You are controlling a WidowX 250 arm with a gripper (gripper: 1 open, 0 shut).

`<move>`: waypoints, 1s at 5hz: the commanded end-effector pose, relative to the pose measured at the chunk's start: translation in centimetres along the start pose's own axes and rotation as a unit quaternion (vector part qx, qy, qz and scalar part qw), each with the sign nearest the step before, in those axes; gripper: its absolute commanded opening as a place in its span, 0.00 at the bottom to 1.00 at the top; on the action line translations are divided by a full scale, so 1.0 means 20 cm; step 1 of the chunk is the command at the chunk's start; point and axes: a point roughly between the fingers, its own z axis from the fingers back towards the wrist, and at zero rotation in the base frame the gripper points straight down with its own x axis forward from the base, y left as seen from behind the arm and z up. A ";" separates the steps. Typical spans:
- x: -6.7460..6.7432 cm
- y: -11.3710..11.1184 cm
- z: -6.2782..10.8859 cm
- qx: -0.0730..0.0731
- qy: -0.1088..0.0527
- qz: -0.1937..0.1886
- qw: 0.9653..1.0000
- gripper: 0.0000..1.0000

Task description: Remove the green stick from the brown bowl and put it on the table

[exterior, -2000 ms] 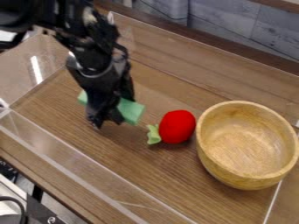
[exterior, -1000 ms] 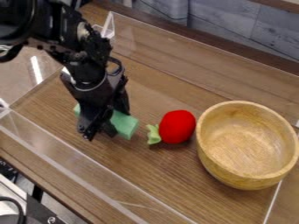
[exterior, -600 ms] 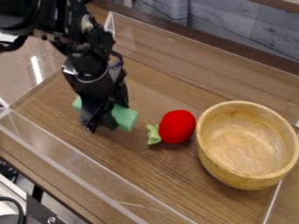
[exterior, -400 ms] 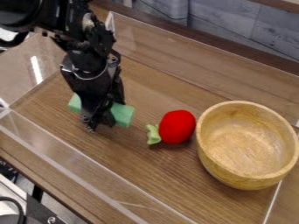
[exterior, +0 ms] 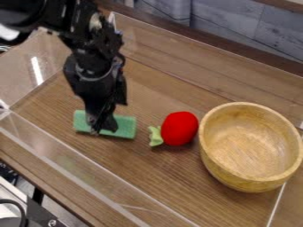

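The green stick (exterior: 85, 122) lies flat on the table (exterior: 178, 89), left of centre and well apart from the brown bowl (exterior: 249, 144). The bowl stands at the right with nothing inside it. My gripper (exterior: 104, 115) hangs straight down over the middle of the stick, with its dark fingertips (exterior: 103, 118) low against it. The jaws look spread and no longer lift the stick. The black arm hides the stick's middle.
A red ball-shaped fruit (exterior: 179, 128) with small green leaves sits between the stick and the bowl. Low clear acrylic walls (exterior: 71, 173) edge the tabletop at the front and the left.
The stick was held tilted just above the table; now it rests flat on the wood. The gripper has let go of it and stays above it.
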 end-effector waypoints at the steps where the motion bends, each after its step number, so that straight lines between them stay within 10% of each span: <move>1: 0.00 -0.15 0.11 -0.008 0.015 -0.015 1.000 1.00; 5: -0.08 -0.19 0.20 -0.015 0.036 -0.066 0.997 1.00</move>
